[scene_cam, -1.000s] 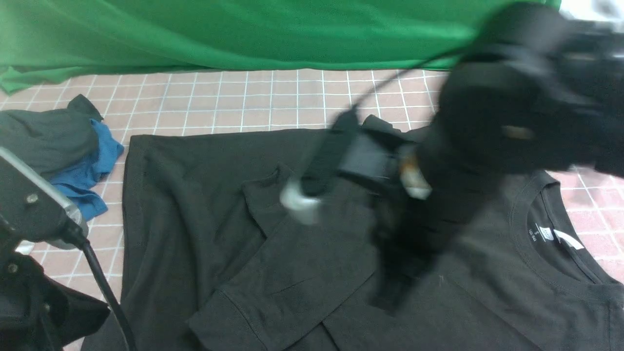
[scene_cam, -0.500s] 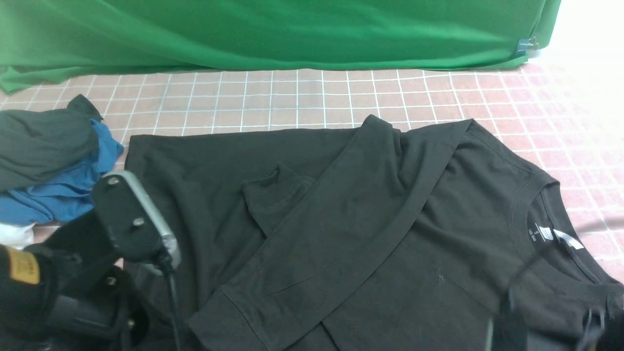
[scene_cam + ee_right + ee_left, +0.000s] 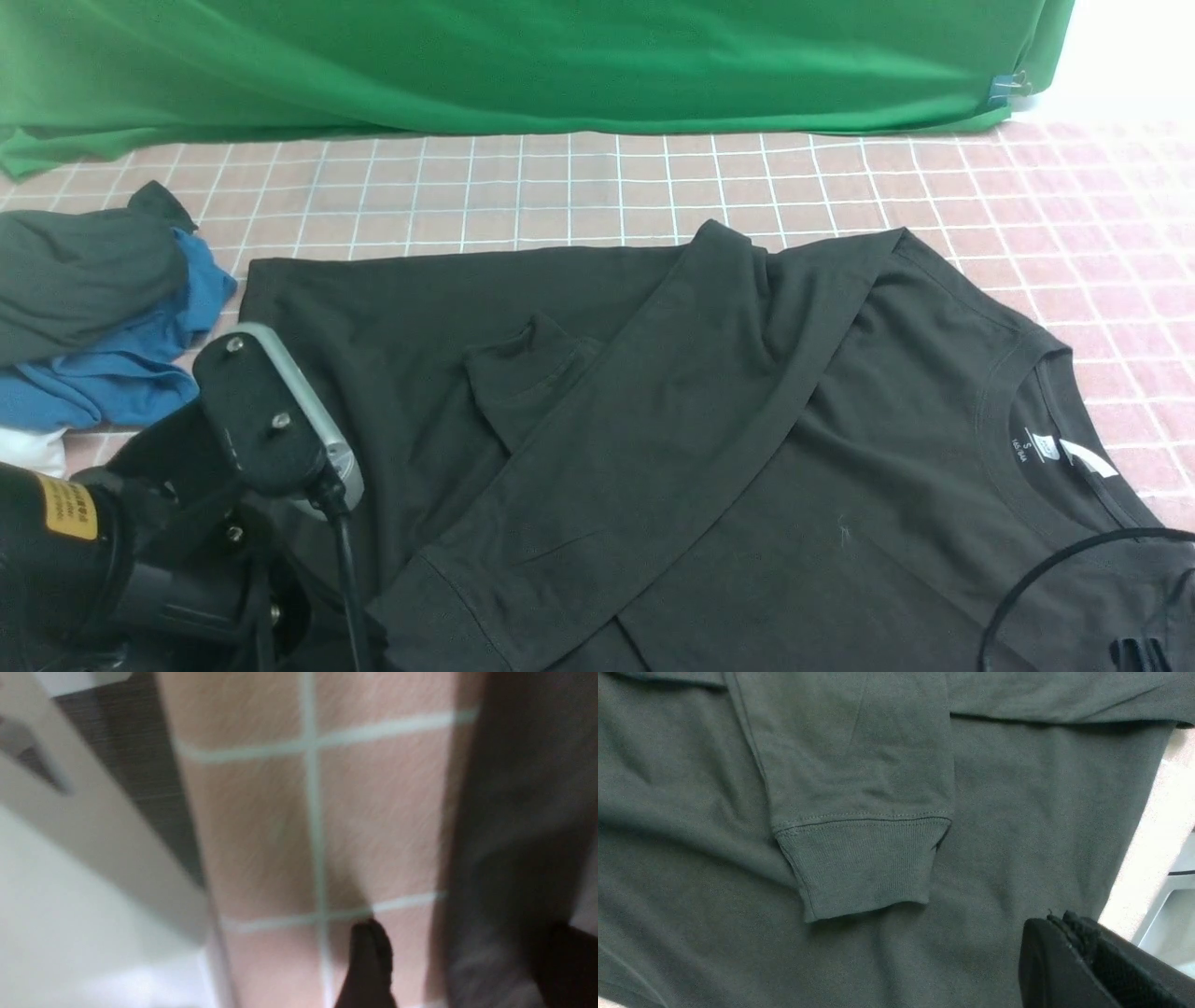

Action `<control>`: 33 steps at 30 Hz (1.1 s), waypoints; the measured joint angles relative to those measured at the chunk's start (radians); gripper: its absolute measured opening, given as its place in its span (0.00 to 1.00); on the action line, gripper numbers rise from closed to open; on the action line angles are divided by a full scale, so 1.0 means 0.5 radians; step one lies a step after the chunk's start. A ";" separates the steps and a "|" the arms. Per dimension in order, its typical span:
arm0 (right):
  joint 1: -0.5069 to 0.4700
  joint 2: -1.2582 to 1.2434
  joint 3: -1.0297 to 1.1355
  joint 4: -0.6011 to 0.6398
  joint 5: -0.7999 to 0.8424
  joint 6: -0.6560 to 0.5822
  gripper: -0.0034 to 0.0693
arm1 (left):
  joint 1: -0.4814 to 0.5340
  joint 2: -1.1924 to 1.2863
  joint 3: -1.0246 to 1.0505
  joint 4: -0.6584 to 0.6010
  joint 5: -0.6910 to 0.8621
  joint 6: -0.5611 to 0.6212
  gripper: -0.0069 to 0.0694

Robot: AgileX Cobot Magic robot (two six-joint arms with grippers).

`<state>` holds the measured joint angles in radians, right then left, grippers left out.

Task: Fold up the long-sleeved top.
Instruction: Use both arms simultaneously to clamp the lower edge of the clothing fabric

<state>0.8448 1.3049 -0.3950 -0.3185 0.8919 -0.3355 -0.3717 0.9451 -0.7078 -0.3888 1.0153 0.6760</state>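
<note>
A: The black two-finger left gripper [image 3: 1059,921] is clenched tight in the left wrist view, pads pressed together and nothing pinched in them as far as we can see. It hangs over the large plain black soft-knit long-sleeved top [image 3: 653,420], close to one edge of the fabric.

B: Yep, same here. The black right gripper [image 3: 469,970] looks let go to us. In the right wrist view one of its fingers [image 3: 369,961] sits well apart from the other with nothing held, though that shot is pretty blurry. Under it we see an edge of the top lying on the pink tablecloth with white grid lines [image 3: 560,187].

A: The top lies flat on that cloth, middle to right in the front view. Its ribbed round neckline [image 3: 999,411] points toward the robot's right, with a white label [image 3: 1074,453] inside. Both sleeves are folded across the body, and a ribbed cuff [image 3: 864,877] rests flat on the body fabric.

B: On the robot's left we make out a crumpled dark grey-green garment [image 3: 84,271] on top of a blue garment [image 3: 121,373]. They're just beside the top, but we can't tell if they touch it. A green fabric backdrop [image 3: 467,56] hangs along the far side.
</note>
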 joint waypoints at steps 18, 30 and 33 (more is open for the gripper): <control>0.000 -0.031 -0.360 -0.050 0.193 0.742 0.56 | -0.273 0.055 0.331 0.312 -0.038 0.573 0.18; 0.000 -0.512 -0.360 0.006 0.036 0.749 0.51 | -0.273 0.258 0.639 0.393 -0.309 0.907 0.74; 0.000 -0.577 -0.360 0.012 0.009 0.757 0.51 | -0.273 0.361 0.716 0.482 -0.359 0.913 0.78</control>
<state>0.8448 1.0162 -0.5749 -0.3124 0.8966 0.0428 -0.5080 1.1256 -0.3497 -0.1479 0.8360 1.1327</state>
